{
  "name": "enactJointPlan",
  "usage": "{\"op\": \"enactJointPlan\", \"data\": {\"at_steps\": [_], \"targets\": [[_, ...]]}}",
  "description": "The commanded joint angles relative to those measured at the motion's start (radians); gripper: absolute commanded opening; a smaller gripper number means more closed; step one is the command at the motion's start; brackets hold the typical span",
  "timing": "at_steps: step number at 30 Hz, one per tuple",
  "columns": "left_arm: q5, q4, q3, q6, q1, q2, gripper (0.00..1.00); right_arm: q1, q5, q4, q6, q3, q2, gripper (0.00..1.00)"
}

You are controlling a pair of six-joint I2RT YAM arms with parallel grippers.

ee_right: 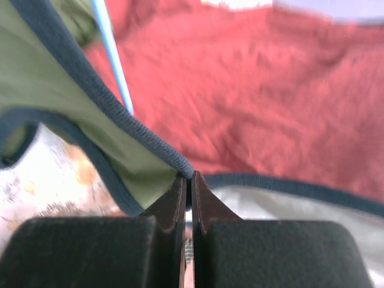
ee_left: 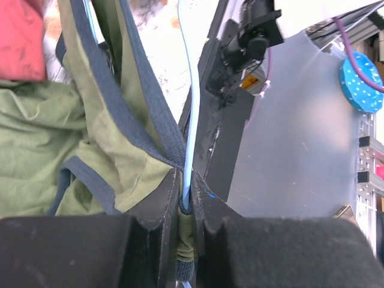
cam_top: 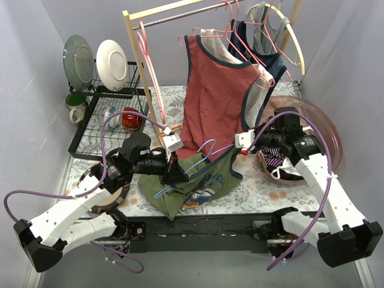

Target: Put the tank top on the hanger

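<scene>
The olive-green tank top (cam_top: 201, 180) lies bunched at the table's front middle, its strap lifted to the right. The light-blue wire hanger (cam_top: 207, 146) runs through it. My left gripper (cam_top: 174, 172) is at the shirt's middle. In the left wrist view it (ee_left: 189, 193) is shut on the hanger wire (ee_left: 191, 120), with a fold of the tank top (ee_left: 42, 150) pinched in as well. My right gripper (cam_top: 242, 146) holds the shirt's strap up; in the right wrist view it (ee_right: 189, 178) is shut on the navy trim of the tank top (ee_right: 54, 90), beside the hanger wire (ee_right: 113, 54).
A rust-red tank top (cam_top: 213, 96) hangs from a wooden rack (cam_top: 135, 42) with pink hangers (cam_top: 147, 54) just behind the shirt. A dish rack (cam_top: 105, 120) with plates stands back left. A basket (cam_top: 327, 138) with clothes sits behind my right arm.
</scene>
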Motion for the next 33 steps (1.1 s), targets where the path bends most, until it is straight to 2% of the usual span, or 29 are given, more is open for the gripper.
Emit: {"op": "enactJointPlan", "data": {"at_steps": [1, 5, 9, 12, 13, 16, 19, 24, 28, 33], "targets": [[0.060, 0.008, 0.025, 0.011, 0.003, -0.001, 0.00, 0.013, -0.235, -0.115, -0.023, 0.114, -0.018, 0.01], [0.085, 0.077, 0.010, -0.006, 0.003, 0.011, 0.00, 0.037, -0.352, -0.173, 0.018, 0.198, -0.024, 0.01], [0.120, 0.158, 0.001, -0.030, 0.001, 0.004, 0.00, 0.044, -0.439, -0.198, 0.075, 0.213, -0.044, 0.02], [0.143, 0.200, 0.010, -0.041, 0.003, -0.002, 0.00, 0.044, -0.455, -0.189, 0.131, 0.179, -0.079, 0.19], [0.148, 0.206, 0.013, -0.041, 0.003, -0.008, 0.00, 0.044, -0.426, -0.189, 0.142, 0.171, -0.090, 0.35], [0.151, 0.194, 0.038, -0.026, 0.003, -0.034, 0.00, 0.044, -0.302, -0.184, 0.226, 0.182, -0.128, 0.62], [0.140, 0.132, 0.064, -0.003, 0.003, -0.056, 0.00, 0.019, -0.185, -0.218, 0.364, 0.292, -0.150, 0.70], [0.132, 0.077, 0.104, 0.013, 0.001, -0.082, 0.00, -0.045, -0.194, -0.330, 0.386, 0.383, -0.178, 0.73], [0.115, 0.056, 0.140, 0.016, 0.003, -0.094, 0.00, -0.065, -0.189, -0.409, 0.377, 0.361, -0.197, 0.73], [0.094, 0.109, 0.108, -0.027, 0.003, -0.153, 0.00, -0.099, -0.215, -0.548, 0.331, 0.320, -0.250, 0.73]]}}
